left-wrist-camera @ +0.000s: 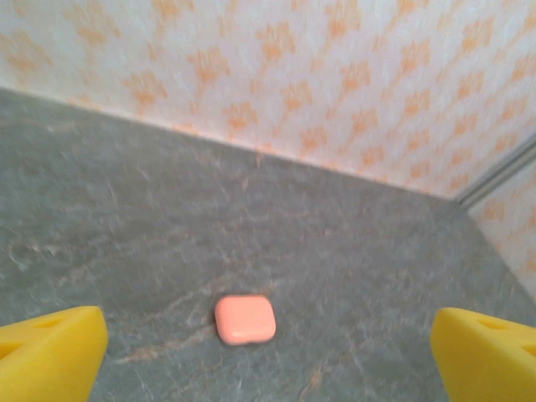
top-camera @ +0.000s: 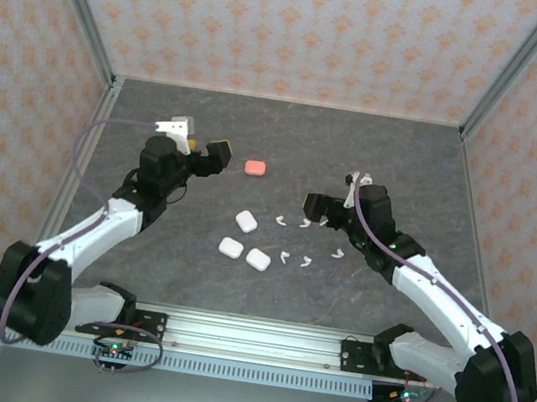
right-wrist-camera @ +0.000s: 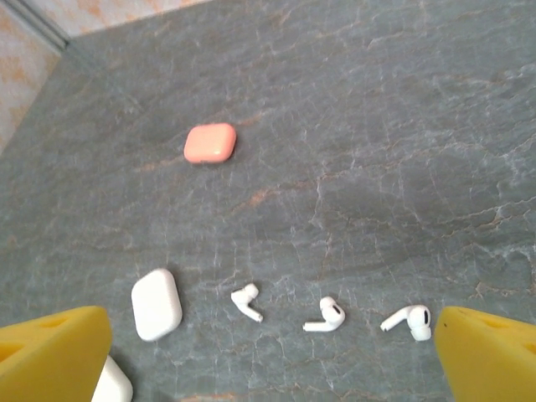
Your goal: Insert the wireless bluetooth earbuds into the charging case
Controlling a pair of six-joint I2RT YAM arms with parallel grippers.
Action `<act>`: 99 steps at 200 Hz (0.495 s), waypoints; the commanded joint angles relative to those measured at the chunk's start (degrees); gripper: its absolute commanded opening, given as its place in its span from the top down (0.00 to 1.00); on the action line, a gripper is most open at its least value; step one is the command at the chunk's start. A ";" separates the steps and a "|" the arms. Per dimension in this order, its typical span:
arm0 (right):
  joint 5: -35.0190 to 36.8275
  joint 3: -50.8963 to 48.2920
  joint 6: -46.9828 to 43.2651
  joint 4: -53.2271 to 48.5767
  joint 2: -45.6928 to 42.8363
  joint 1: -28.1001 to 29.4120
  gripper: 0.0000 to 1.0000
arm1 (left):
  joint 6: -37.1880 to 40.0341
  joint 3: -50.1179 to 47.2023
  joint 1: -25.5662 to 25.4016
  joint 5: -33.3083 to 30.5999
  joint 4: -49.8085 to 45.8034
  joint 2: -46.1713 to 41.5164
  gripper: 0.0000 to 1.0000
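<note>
A closed coral-pink charging case (top-camera: pixel 254 167) lies flat on the grey table. My left gripper (top-camera: pixel 208 148) hovers just left of it, open and empty; in the left wrist view the pink case (left-wrist-camera: pixel 244 318) rests on the table ahead of the wide-spread yellow fingertips (left-wrist-camera: pixel 50 352). Three closed white cases (top-camera: pixel 246 221) (top-camera: pixel 230 248) (top-camera: pixel 258 259) sit mid-table. Several white earbuds (top-camera: pixel 303 223) lie loose to their right. My right gripper (top-camera: pixel 320 207) hangs open above three earbuds (right-wrist-camera: pixel 247 301) (right-wrist-camera: pixel 326 316) (right-wrist-camera: pixel 410 321), beside a white case (right-wrist-camera: pixel 157 303).
Patterned walls enclose the table on three sides, with metal posts at the back corners (top-camera: pixel 115 77). More loose earbuds (top-camera: pixel 307 261) (top-camera: pixel 338 252) lie nearer the front. A metal rail (top-camera: pixel 248 335) carrying both arm bases runs along the near edge.
</note>
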 commanded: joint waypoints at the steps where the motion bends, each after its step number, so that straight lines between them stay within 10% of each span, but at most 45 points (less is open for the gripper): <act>1: -2.30 4.11 -4.40 -4.59 2.38 0.87 0.00 | -0.36 -2.26 0.21 -6.16 4.06 -5.54 0.00; 99: 1.50 21.52 -8.13 -14.03 27.53 18.88 0.09 | 1.54 -2.84 0.17 -7.76 -6.18 -17.46 0.00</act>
